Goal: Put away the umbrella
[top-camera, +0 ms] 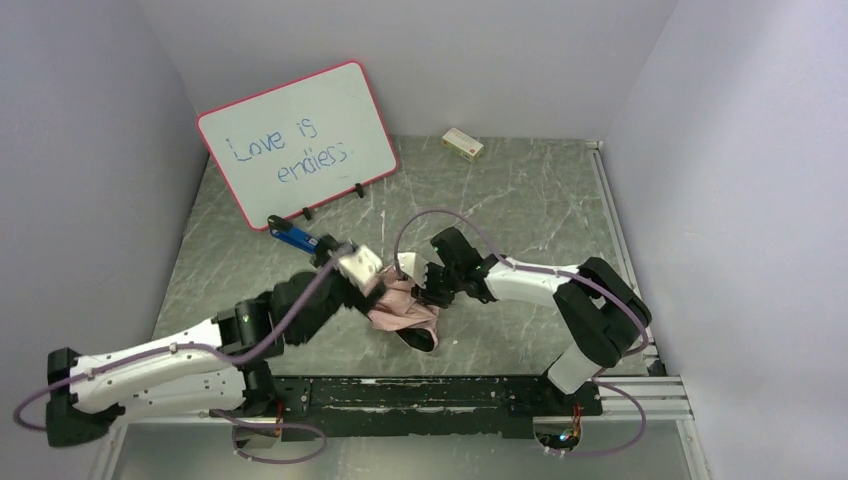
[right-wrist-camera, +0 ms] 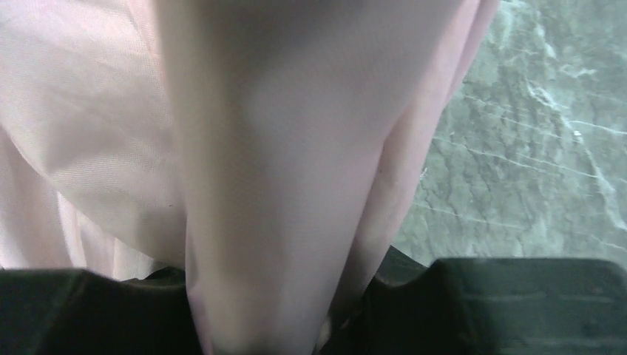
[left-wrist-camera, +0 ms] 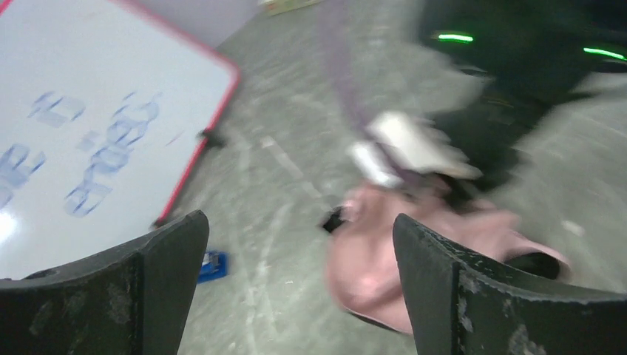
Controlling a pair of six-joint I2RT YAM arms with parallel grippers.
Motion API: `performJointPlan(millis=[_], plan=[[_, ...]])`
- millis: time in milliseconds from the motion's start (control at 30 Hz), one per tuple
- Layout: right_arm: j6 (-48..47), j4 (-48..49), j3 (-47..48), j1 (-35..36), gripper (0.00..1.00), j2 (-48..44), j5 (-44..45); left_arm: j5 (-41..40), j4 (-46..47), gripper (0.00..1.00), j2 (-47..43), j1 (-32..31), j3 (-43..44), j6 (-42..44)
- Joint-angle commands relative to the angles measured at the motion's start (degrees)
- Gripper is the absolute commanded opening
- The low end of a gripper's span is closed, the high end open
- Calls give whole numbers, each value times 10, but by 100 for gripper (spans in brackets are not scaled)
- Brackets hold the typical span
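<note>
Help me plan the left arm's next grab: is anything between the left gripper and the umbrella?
Nothing visible. The left gripper is open, with only bare table between it and the umbrella. The right gripper grips the umbrella's pink fabric from the far side, not in the path.

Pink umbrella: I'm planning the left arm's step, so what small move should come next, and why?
Probably ease the open left claw forward and down over the crumpled pale pink folding umbrella, then close. The right claw pinches its canopy; the left is empty, and the bundle lies loose just ahead of it.
</note>
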Motion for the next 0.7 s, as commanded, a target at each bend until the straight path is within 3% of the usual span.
performJointPlan(millis=[0,100,233,400,667], plan=[[-50,19,-57,13,15,-9,147,140,-51,98,33,202,37,-90],[-59,51,-92,25,16,-30,165,250,-35,98,62,332,49,-105],[-69,93,-131,55,17,-53,199,362,-14,98,125,432,78,-125],[-72,124,-162,91,17,-67,253,415,-7,98,184,453,108,-116],[-96,188,-219,153,18,-80,347,484,-21,97,205,453,101,-56]])
